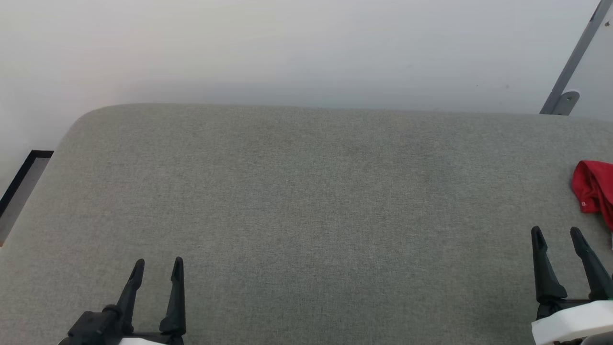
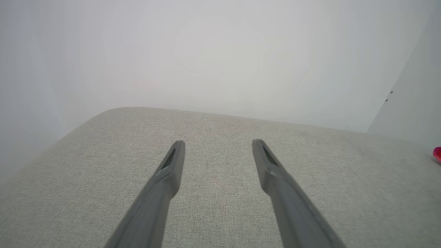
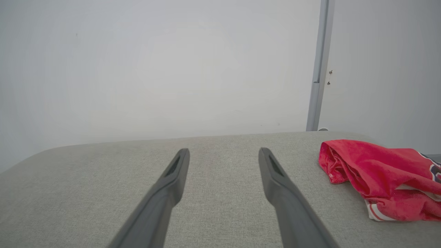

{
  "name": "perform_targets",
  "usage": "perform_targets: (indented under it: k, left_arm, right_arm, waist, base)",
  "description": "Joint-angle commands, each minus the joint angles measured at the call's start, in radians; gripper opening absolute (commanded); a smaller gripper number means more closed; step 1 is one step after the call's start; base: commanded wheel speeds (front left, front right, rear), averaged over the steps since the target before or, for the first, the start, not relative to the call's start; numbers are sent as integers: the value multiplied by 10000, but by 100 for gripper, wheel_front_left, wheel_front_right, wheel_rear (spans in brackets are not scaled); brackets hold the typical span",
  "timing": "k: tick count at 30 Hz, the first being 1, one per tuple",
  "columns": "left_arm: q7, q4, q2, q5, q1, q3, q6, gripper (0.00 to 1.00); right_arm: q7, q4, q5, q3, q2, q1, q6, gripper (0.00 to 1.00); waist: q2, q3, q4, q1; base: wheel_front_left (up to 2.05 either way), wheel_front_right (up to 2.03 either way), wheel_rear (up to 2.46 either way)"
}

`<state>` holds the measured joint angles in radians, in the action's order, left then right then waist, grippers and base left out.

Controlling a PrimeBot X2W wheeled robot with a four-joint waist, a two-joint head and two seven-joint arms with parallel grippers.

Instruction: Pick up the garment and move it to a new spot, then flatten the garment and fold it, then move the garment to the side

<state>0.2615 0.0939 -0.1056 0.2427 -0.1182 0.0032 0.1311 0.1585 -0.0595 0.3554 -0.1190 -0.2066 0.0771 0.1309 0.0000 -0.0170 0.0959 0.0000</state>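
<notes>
The garment (image 1: 594,189) lies crumpled at the far right edge of the head view, on the grey fabric surface (image 1: 306,191), and the frame cuts it off, so its full extent cannot be told from there. The right hand (image 1: 555,231) sits at the lower right of that view, just below and a little left of the red heap and apart from it. Its two fingers are spread wide with nothing between them. The left hand (image 1: 158,261) is at the lower left, well apart from the cloth across the whole bare stretch of surface, and it too is spread and empty. The right arm is plainly the nearer one, so the pick-up looks to be its job: a reach up the frame and to the right. The right wrist view gives what the head view withholds. There the garment (image 3: 379,172) sits at the middle right, beyond and to the right of the fingertips, and its long axis runs across the frame and slopes down towards the right edge, where it is again cut off. A rolled red fold faces the hand, striped trim (image 3: 375,212) shows along the lower edge, and a dark mark sits at the far right. In the left wrist view the garment (image 2: 437,154) is no more than a red speck at the right edge — enough for direction, not for shape. I judge the near rolled fold the likeliest place to grip, though a pinch there may lift only one layer.
</notes>
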Motion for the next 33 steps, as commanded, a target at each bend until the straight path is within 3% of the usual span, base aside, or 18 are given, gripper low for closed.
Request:
perform_targets:
  k: [1, 30, 31, 33]
  left_arm:
    - [49, -37, -26, -39, -40, 38, -10, 100]
    - [49, 57, -9, 164, 116, 129, -10, 100]
    - [0, 65, 27, 91, 67, 115, 0, 0]
    - [-28, 243, 85, 95, 28, 100, 0, 0]
  right_arm:
    - [-11, 84, -73, 5, 32, 77, -6, 100]
    - [-145, 488, 217, 140, -28, -300, -6, 100]
    - [-173, 473, 194, 150, -43, -232, 0, 0]
    - [-180, 309, 222, 178, 40, -161, 0, 0]
  waist:
    - [0, 8, 16, 0]
    - [0, 353, -42, 0]
    - [0, 358, -43, 0]
    - [0, 361, -44, 0]
  base:
    - [0, 0, 0]
    - [0, 0, 0]
    - [0, 0, 0]
    - [0, 0, 0]
